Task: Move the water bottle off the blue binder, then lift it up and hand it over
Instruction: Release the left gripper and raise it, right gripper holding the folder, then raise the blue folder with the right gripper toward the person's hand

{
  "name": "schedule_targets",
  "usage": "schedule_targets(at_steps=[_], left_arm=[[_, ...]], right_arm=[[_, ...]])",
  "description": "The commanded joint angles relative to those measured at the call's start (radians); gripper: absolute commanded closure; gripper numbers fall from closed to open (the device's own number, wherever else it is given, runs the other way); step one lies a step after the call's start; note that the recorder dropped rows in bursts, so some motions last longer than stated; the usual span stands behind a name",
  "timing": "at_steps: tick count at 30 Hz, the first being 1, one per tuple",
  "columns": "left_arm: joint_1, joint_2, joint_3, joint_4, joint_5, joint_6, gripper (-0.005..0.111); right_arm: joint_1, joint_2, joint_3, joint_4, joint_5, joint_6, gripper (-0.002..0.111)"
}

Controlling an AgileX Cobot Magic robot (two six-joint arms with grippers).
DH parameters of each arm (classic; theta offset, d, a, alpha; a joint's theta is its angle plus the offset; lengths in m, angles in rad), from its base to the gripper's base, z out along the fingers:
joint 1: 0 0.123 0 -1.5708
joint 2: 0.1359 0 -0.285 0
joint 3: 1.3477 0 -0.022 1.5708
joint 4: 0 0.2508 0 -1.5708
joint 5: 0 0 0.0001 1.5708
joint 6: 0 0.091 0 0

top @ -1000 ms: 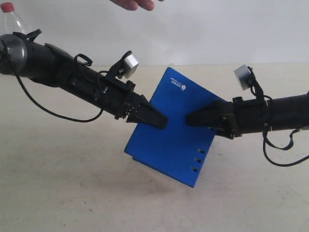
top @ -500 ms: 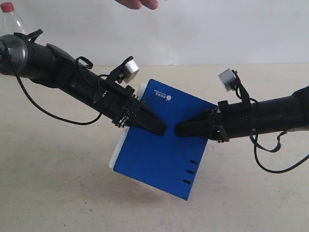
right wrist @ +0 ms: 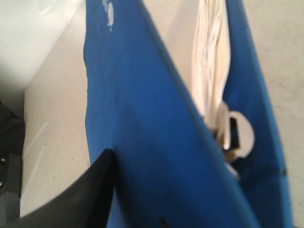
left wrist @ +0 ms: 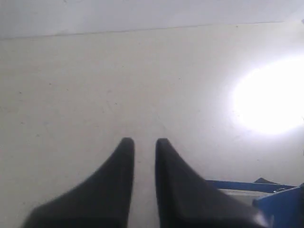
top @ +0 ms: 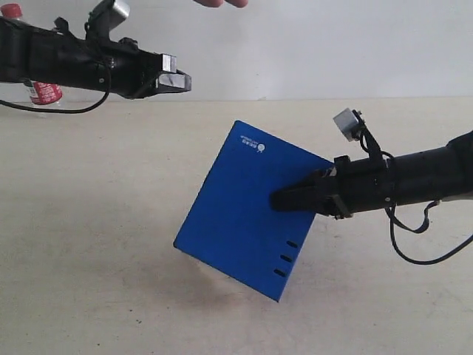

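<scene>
Glare patch in left wrist view; blue binder (right wrist: 142, 118) blurred.

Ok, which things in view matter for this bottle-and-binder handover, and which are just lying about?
Job: bright-blue flat ring binder, gripped by right gripper; clear plastic red-capped water bottle behind left arm; left gripper; person's hand, probably the receiver.
Just there: beige tabletop; white wall.

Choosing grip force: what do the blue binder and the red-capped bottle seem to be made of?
Flat bright-blue rectangular binder: likely plastic-coated board, smooth and faintly glossy, stiff and flat though tilted; white paper pages inside. Small clear red-capped bottle: probably thin transparent plastic, mostly hidden.
</scene>
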Motion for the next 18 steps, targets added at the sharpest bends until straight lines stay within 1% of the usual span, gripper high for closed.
schedule_targets(at_steps=[1, 3, 4, 6, 8, 9, 11, 12, 14, 15, 16, 17, 18], left_arm=[[-0.001, -0.073, 0.056, 0.014, -0.164, 0.039, 0.102], [-0.010, -0.123, 0.104, 0.009, -0.303, 0.039, 0.102], [-0.021, -0.148, 0.129, 0.001, -0.407, 0.040, 0.102], [-0.057, -0.211, 0.196, -0.001, -0.638, 0.073, 0.102], [-0.098, -0.264, 0.251, 0.011, -0.800, 0.129, 0.102], [-0.118, -0.290, 0.279, 0.055, -0.855, 0.145, 0.102], [-0.154, -0.345, 0.334, 0.162, -0.920, 0.121, 0.102], [-0.175, -0.374, 0.362, 0.218, -0.961, 0.075, 0.102], [-0.214, -0.433, 0.414, 0.323, -1.053, -0.069, 0.102], [-0.231, -0.472, 0.449, 0.397, -1.107, -0.175, 0.102], [-0.246, -0.517, 0.488, 0.508, -1.151, -0.288, 0.102], [-0.257, -0.557, 0.522, 0.589, -1.187, -0.392, 0.102], [-0.267, -0.610, 0.566, 0.693, -1.210, -0.476, 0.102]], right_arm=[[0.002, -0.061, -0.002, -0.043, 0.000, -0.017, 0.109], [0.002, -0.117, -0.002, -0.061, -0.018, -0.017, 0.109], [0.002, -0.152, -0.002, -0.075, -0.030, -0.017, 0.109], [0.002, -0.232, -0.002, -0.115, -0.060, -0.001, 0.109], [0.002, -0.312, -0.002, -0.147, -0.087, 0.021, 0.109], [0.002, -0.360, -0.002, -0.165, -0.103, 0.035, 0.109], [0.002, -0.452, 0.002, -0.196, -0.114, 0.066, 0.109], [0.002, -0.510, 0.013, -0.203, -0.117, 0.076, 0.109], [0.002, -0.630, 0.062, -0.205, -0.129, 0.085, 0.109], [0.002, -0.705, 0.095, -0.209, -0.139, 0.087, 0.109], [0.002, -0.786, 0.134, -0.209, -0.156, 0.089, 0.109], [0.002, -0.873, 0.168, -0.212, -0.182, 0.092, 0.109], [0.002, -0.963, 0.211, -0.220, -0.218, 0.103, 0.109]])
